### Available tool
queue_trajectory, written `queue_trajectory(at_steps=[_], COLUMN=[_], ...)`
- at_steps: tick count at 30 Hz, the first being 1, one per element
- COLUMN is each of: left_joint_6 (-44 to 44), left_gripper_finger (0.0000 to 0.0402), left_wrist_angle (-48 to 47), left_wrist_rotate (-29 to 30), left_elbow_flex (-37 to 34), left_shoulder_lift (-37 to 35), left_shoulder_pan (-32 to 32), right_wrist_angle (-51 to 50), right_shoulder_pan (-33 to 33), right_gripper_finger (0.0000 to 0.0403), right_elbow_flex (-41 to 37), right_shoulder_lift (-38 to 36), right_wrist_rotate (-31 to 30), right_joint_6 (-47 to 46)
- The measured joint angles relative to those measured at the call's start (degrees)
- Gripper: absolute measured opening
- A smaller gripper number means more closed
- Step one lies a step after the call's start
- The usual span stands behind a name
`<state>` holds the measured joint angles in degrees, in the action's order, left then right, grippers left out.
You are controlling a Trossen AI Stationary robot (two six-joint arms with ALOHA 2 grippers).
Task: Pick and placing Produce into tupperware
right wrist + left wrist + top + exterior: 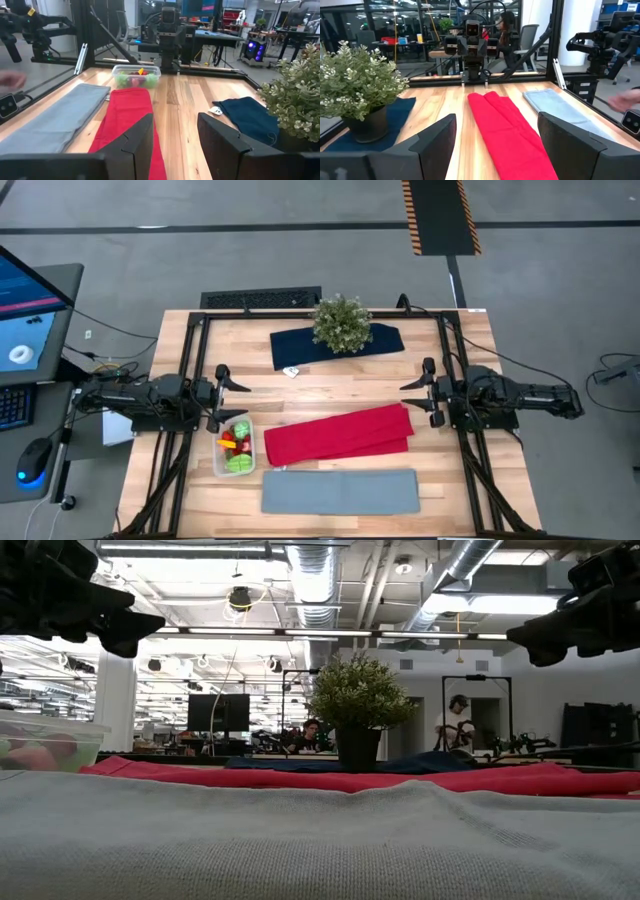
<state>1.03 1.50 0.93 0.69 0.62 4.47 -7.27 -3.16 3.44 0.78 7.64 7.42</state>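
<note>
The clear tupperware [233,446] stands on the table near its left edge, with the produce [236,448] inside: green, red and yellow pieces. The right wrist view shows the tupperware [136,77] with the produce [136,75] in it at the table's far side, beyond the red cloth. My left gripper [232,402] hangs open above the table, just beyond the tupperware, pointing level toward the right. My right gripper [414,402] hangs open at the table's right side, pointing level toward the left. Nothing lies between the fingers of either gripper.
A red cloth [340,434] lies in the middle of the table, a grey cloth [340,491] near the front edge, and a dark blue cloth [335,343] at the back with a potted plant [341,323] on it. A small white tag [291,371] lies beside the blue cloth.
</note>
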Motion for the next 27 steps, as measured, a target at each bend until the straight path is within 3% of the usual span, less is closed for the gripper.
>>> queue_trajectory(at_steps=[27], left_joint_6=[-0.8], left_gripper_finger=[0.027], left_wrist_angle=[-0.1], left_wrist_rotate=[0.4], left_elbow_flex=[0.0], left_shoulder_lift=[0.0], left_shoulder_pan=[0.0], right_wrist_angle=[0.0], right_shoulder_pan=[0.0], right_gripper_finger=[0.0178], right_elbow_flex=[0.0], right_shoulder_lift=[0.0], right_wrist_rotate=[0.0], right_joint_6=[0.1])
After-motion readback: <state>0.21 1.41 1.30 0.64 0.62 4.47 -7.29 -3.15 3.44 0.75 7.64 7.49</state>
